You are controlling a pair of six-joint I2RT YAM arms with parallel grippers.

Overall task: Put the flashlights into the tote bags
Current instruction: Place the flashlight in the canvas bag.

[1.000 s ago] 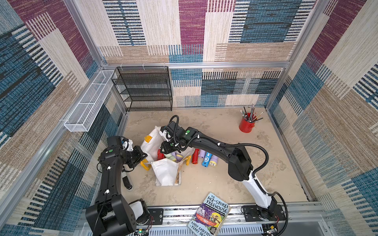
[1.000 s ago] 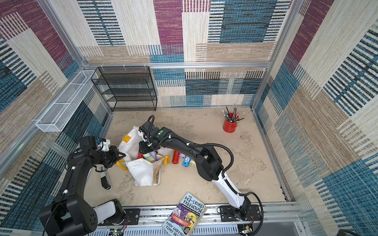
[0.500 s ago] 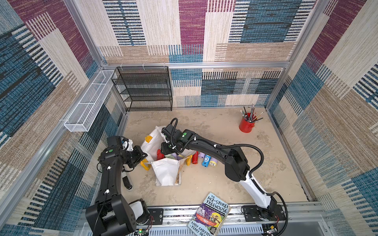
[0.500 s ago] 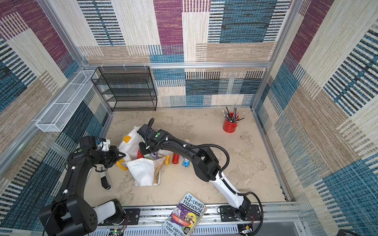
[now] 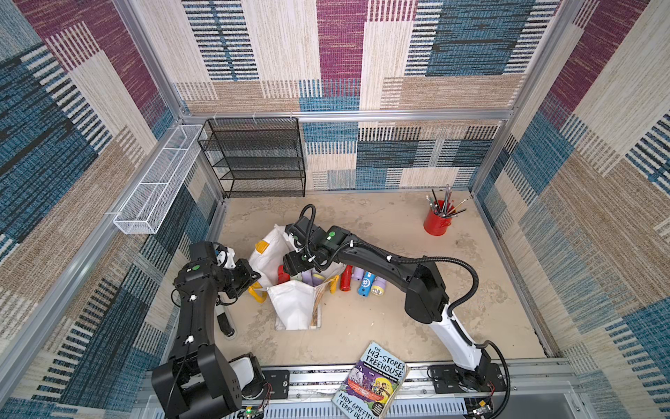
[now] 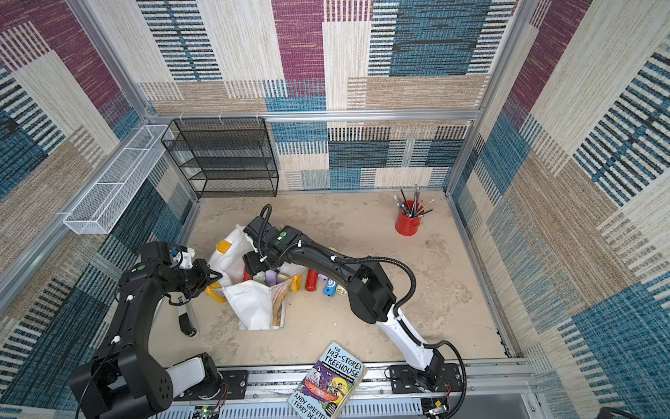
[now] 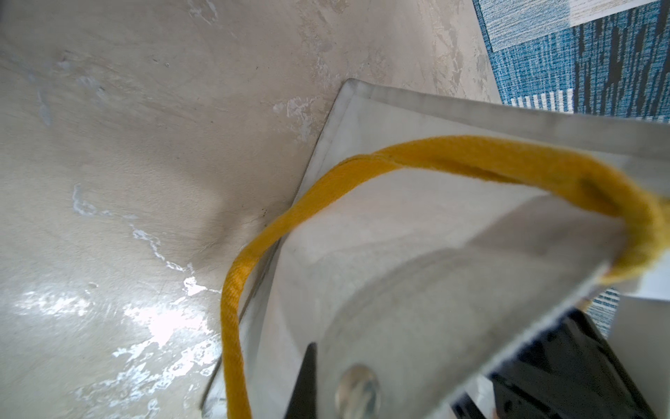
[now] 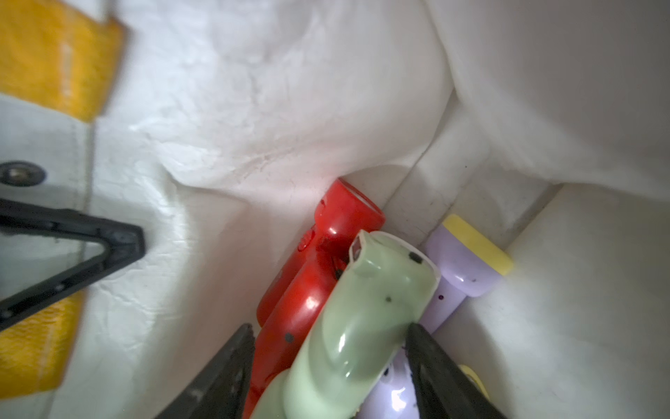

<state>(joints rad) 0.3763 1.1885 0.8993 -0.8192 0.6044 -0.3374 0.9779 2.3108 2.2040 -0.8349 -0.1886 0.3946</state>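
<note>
- Right claw: down inside the white tote bag, with its jaws spread wider than the pale-green flashlight lying between them. One finger touches that flashlight's side. On the other side there is a clear gap.
- The pale-green flashlight lies low in the bag, across a red flashlight and a lilac flashlight, close to the bag's wall.
- Left claw: pressed together on the bag's rim fabric, next to the yellow handle.
- Four loose flashlights lie on the table just beside the bag, the blue flashlight among them.
- Hidden: in both top views the right arm covers most of the bag's mouth, so I cannot count what is inside.
- Hard to read: the left wrist view blurs near the fingers, so the exact pinch spot is unclear.
</note>
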